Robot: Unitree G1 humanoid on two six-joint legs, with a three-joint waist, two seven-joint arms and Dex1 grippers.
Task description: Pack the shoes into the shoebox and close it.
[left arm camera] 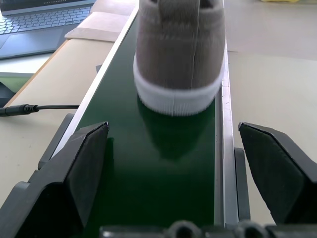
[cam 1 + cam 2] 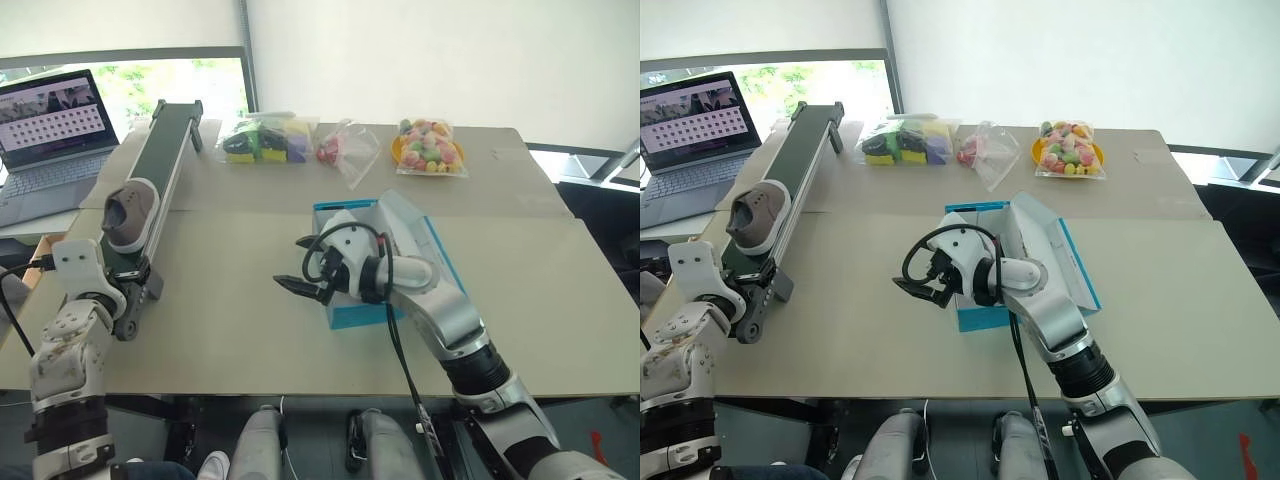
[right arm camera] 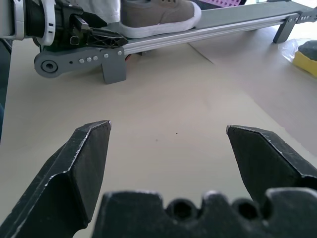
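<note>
Pickup of a shoe (image 2: 130, 213) is getting under way: it is sitting on the conveyor belt (image 2: 165, 160), and the left end effector (image 1: 173, 163) is standing apart just behind its heel. Right end effector (image 2: 300, 288), also apart, is hanging empty beside the shoebox (image 2: 352, 312) on the worktop (image 2: 250, 330). Next move likely calls for advancing and closing around the heel.

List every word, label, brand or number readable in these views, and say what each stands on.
No text can be read.
Laptop screen: rows of small icons and a strip of pictures, too small to read.
Shoebox: no lettering shows on its visible blue side.
Snack bags: any print is too small to tell.
Shoe: no label visible.
</note>
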